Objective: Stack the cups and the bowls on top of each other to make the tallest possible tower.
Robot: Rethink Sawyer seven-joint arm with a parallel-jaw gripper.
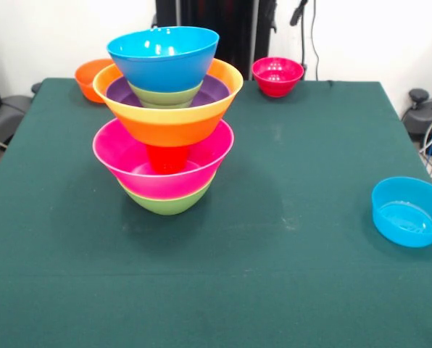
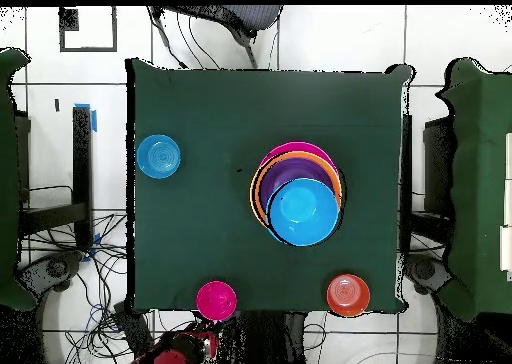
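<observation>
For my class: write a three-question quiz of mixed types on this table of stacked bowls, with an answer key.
1. True or false: the blue bowl tops the tower.
2. How many loose bowls stand apart from the tower?
3. What props the big orange bowl above the pink bowl? A) a red cup B) a purple bowl C) a block

Key:
1. True.
2. Three: small blue bowl, small orange bowl, small red-pink bowl.
3. A, the red cup.

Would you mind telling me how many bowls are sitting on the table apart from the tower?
3: a small blue bowl near the right edge, a small orange bowl behind the tower, and a small red-pink bowl at the far side.
</observation>
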